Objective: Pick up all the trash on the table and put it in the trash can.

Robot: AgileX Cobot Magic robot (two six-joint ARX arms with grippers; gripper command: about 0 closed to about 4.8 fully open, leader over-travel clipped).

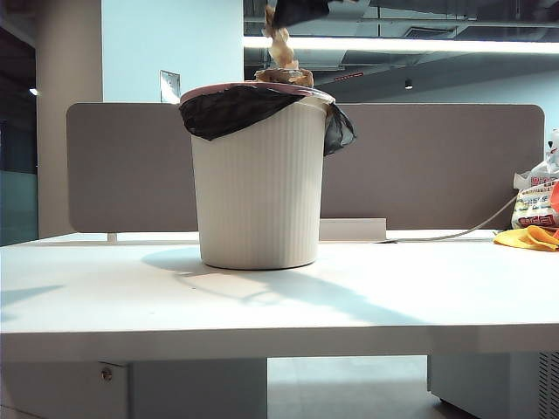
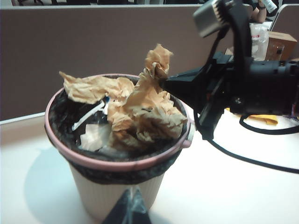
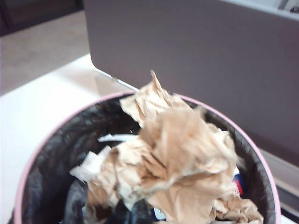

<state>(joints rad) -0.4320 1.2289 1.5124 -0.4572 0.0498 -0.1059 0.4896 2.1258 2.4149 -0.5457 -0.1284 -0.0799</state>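
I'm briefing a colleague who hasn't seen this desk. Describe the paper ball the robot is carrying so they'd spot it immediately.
Find the tall cream-white ribbed plastic trash can with a pink rim on the wide white table. Directly over its mouth, the right hand is shut on a crumpled tan-brown paper ball. Unlike the crumpled tan paper lying at the rim, this ball is pinched in the black hand.

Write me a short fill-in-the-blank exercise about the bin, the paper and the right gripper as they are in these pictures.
1. The right gripper is shut on a ball of crumpled ____ paper.
2. That paper hangs above the mouth of the trash can, which has a ____ rim ring.
3. The trash can is lined with a ____ bag.
4. The trash can stands on the white ____.

Missing words: tan-brown; pink; black; table
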